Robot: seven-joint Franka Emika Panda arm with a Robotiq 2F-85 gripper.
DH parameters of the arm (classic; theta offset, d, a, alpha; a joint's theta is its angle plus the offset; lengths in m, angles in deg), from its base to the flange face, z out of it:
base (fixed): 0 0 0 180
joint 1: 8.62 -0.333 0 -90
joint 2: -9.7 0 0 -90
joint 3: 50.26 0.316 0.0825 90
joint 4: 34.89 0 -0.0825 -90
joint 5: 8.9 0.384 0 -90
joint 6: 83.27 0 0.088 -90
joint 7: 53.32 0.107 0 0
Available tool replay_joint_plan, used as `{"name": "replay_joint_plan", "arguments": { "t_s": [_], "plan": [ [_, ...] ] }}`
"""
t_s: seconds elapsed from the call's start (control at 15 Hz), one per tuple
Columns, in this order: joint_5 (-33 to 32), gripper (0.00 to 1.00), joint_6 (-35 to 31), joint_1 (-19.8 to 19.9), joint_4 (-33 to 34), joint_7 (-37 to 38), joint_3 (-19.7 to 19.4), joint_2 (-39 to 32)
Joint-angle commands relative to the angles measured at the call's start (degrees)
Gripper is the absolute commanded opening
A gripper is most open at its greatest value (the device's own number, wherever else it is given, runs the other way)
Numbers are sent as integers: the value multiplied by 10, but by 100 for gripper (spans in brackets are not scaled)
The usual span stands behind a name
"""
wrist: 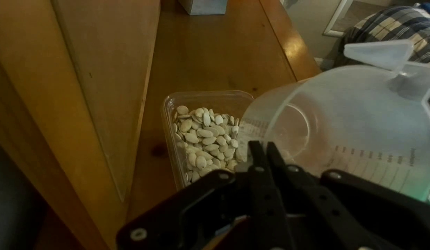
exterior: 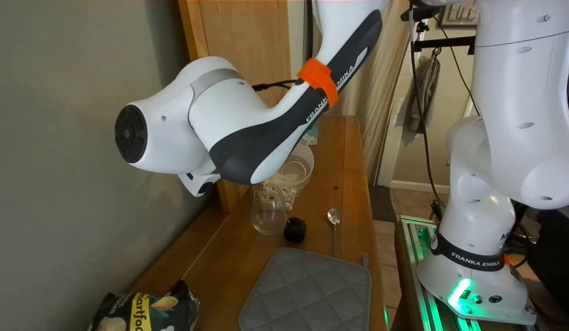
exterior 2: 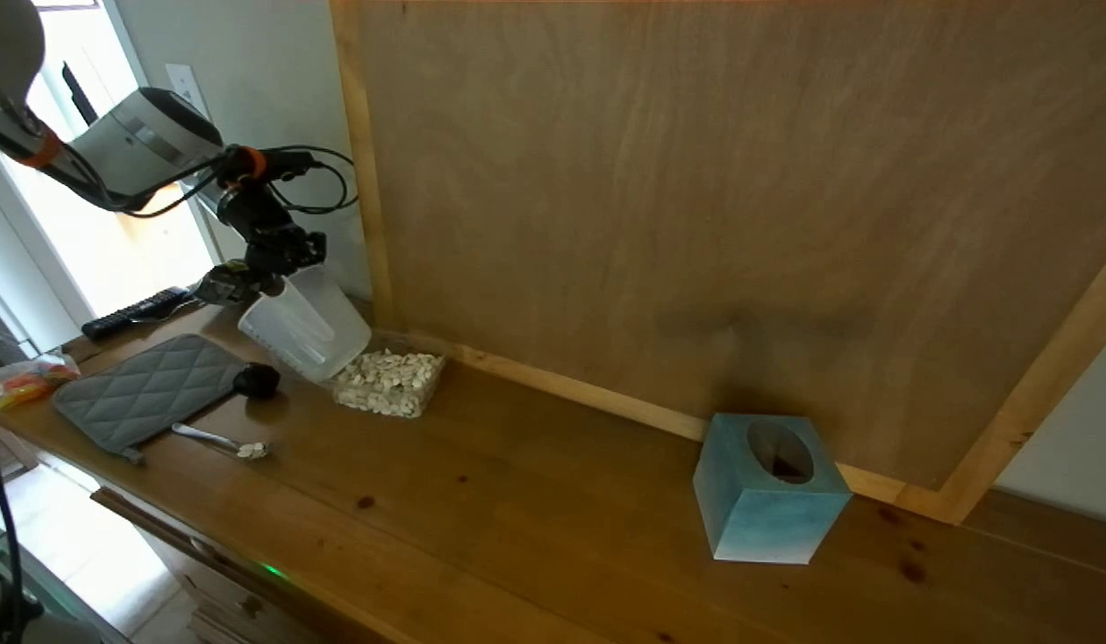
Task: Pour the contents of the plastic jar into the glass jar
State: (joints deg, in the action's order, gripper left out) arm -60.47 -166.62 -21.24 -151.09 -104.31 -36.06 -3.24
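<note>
In an exterior view we have the glass jar (exterior: 268, 216), clear and upright; right and farther back, the plastic jar (exterior: 303, 163), translucent, scale-marked, tilted, our gripper (wrist: 264, 144) clenched on its rim. Grey wall (exterior: 82, 138), wood panel (exterior 2: 696, 179), wood counter (exterior 2: 535, 501). Left to right: snack bag (exterior: 144, 310), seed tub (wrist: 215, 100) behind the glass jar, black lump (exterior: 295, 230), pot holder (exterior: 309, 289), spoon (exterior: 336, 231). Our arm (exterior: 247, 119) hides part of the plastic jar.

Plastic jug (exterior 2: 309, 329): translucent whitish, printed scale, tilted, mouth up-left, base down-right in an exterior view; right side of wrist view. Glass (exterior: 268, 216): small, clear, looks upright, just below center in an exterior view.
</note>
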Motion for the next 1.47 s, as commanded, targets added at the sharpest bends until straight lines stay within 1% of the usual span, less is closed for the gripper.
{"name": "replay_joint_plan", "arguments": {
  "t_s": [0.0,0.27,0.67,1.0,1.4],
  "plan": [
    [1,1,-3,5,-6,1,-1,8],
    [-5,1,4,3,-7,-4,0,9],
    [-31,1,47,-19,-9,-10,14,6],
    [-58,1,88,-30,-14,-14,22,3],
    [-98,1,108,-35,-21,-18,28,-8]
  ]
}}
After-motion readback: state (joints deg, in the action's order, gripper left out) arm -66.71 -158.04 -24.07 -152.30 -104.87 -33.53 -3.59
